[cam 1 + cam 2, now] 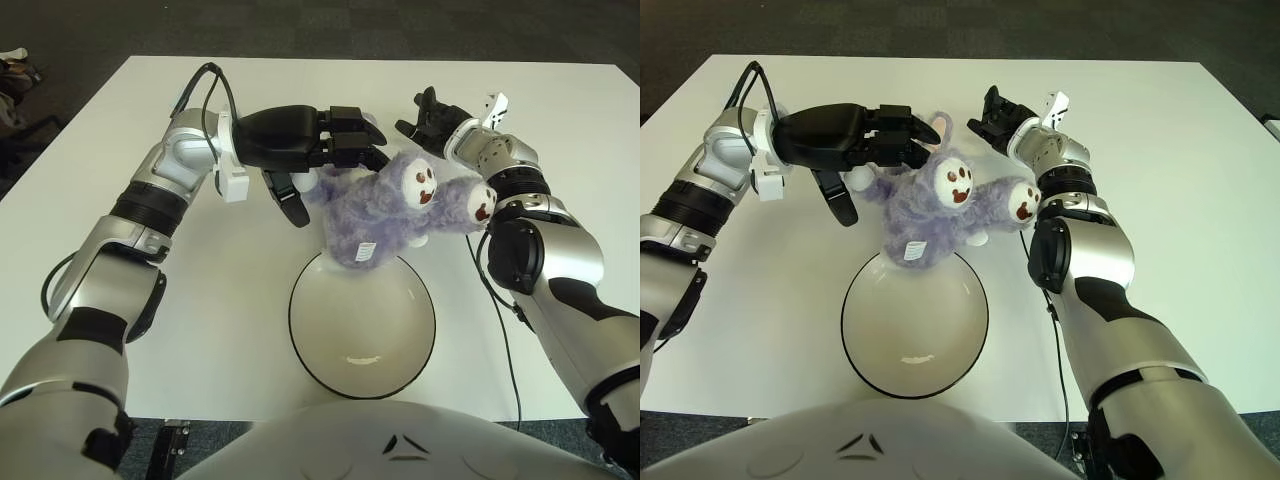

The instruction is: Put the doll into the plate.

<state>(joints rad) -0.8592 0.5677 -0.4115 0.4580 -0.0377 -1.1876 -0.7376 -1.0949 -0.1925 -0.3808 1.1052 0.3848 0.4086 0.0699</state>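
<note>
A purple plush doll lies on its side on the white table, its two white soles with red paw prints turned to the right. Its lower part, with a small white tag, overlaps the far rim of the white, black-edged plate. My left hand reaches in from the left just above the doll's upper left. Its black fingers are stretched out against the plush and the thumb hangs apart, gripping nothing. My right hand shows beyond the doll's feet at the upper right, fingers spread and holding nothing.
A thin black cable runs along my right arm over the table. The table's front edge lies just below the plate. Some clutter sits on the dark floor off the table's far left corner.
</note>
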